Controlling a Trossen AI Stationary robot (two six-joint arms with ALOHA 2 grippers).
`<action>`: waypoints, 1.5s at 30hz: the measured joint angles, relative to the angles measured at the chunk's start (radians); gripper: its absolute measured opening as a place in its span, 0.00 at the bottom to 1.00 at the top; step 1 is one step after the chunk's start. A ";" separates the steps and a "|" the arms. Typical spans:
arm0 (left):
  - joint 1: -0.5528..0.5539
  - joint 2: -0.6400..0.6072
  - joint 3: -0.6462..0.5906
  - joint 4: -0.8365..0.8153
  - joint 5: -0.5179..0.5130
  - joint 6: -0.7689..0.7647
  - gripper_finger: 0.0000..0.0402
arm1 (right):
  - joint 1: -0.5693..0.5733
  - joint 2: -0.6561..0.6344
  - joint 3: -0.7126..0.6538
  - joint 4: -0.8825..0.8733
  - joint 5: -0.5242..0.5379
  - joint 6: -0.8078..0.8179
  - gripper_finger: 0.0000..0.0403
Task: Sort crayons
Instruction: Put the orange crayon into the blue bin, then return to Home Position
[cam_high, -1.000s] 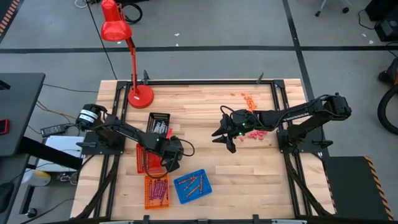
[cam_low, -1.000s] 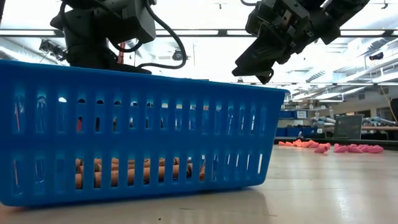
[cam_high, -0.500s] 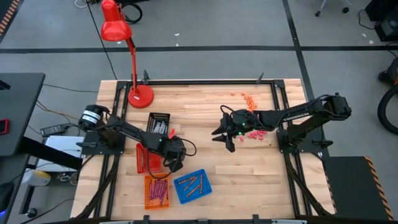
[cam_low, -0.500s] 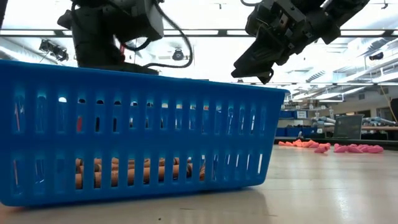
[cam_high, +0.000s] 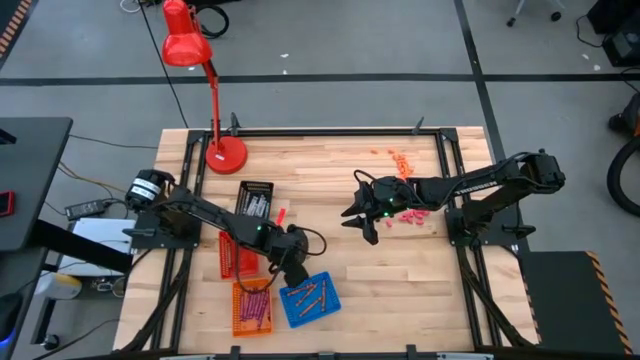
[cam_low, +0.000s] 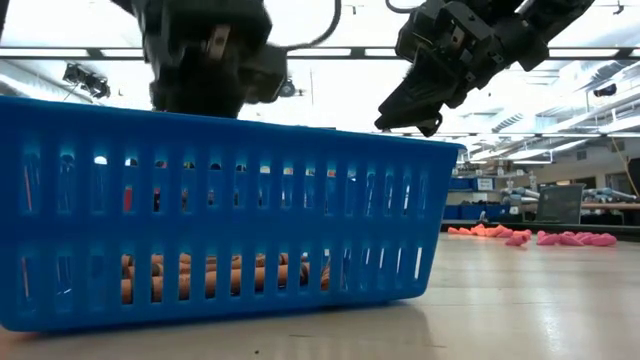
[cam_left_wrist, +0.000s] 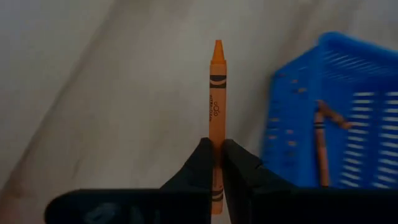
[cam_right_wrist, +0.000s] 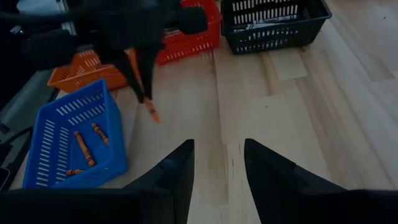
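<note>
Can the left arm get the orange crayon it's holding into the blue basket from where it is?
Probably yes. The left tool is shut on the orange crayon, right beside the blue basket. The basket is open-topped, with only a few crayons lying inside, and nothing stands between.

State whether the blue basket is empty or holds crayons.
Holds crayons: the blue basket has several brown-orange crayons lying on its floor, seen from above and through its slots.
</note>
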 joint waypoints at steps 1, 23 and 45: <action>-0.006 0.000 0.012 -0.003 0.004 -0.003 0.05 | 0.000 0.000 0.000 0.000 0.000 0.000 0.36; -0.164 0.048 0.059 0.195 0.051 -0.119 0.05 | 0.000 0.000 0.000 0.002 -0.009 -0.042 0.36; -0.144 0.064 0.060 0.173 0.084 -0.269 0.42 | -0.002 0.000 0.000 0.010 -0.018 0.010 0.36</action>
